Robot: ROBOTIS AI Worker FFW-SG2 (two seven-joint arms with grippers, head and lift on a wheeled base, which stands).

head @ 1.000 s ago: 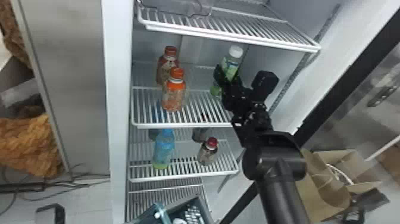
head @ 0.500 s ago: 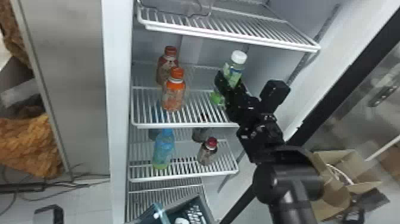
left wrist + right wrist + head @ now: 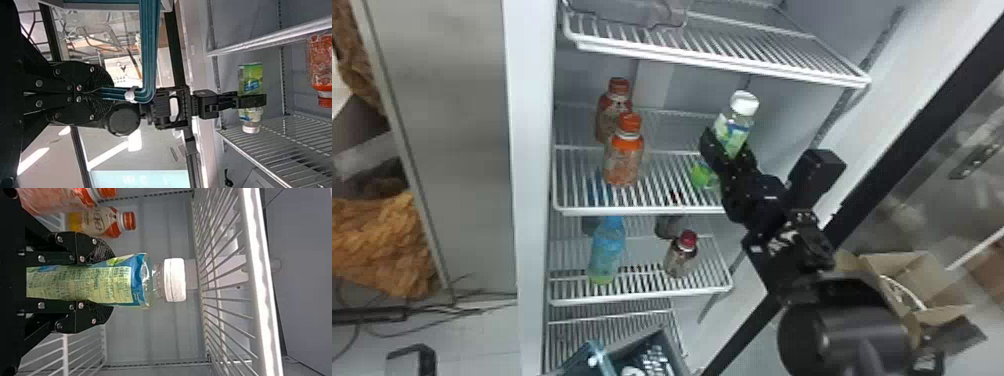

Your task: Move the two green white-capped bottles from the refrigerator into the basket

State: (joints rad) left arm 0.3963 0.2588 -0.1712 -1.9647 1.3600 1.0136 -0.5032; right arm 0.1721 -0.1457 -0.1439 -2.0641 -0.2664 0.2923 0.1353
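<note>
Gripping the green white-capped bottle, the right tool has its two fingers parted only by the bottle's body, one along each side. The cap rises above them, beneath the wire shelf overhead. The bottle is inside the refrigerator, leaning slightly in the head view, at the right of the orange-capped pair; I can't tell whether its base touches the shelf below.

The left tool is nearly closed, its fingers pinched around the teal handle of the basket. The basket is low in front of the refrigerator, with things inside – I can't make out whether one of them is a green bottle.

On the same shelf level as the held bottle are two orange-capped bottles, the nearer one partly covering the farther one. One level down, a blue bottle stands at the left and a red-capped bottle at the right – well apart. An open cardboard box sits off to the right, beyond the right arm.
</note>
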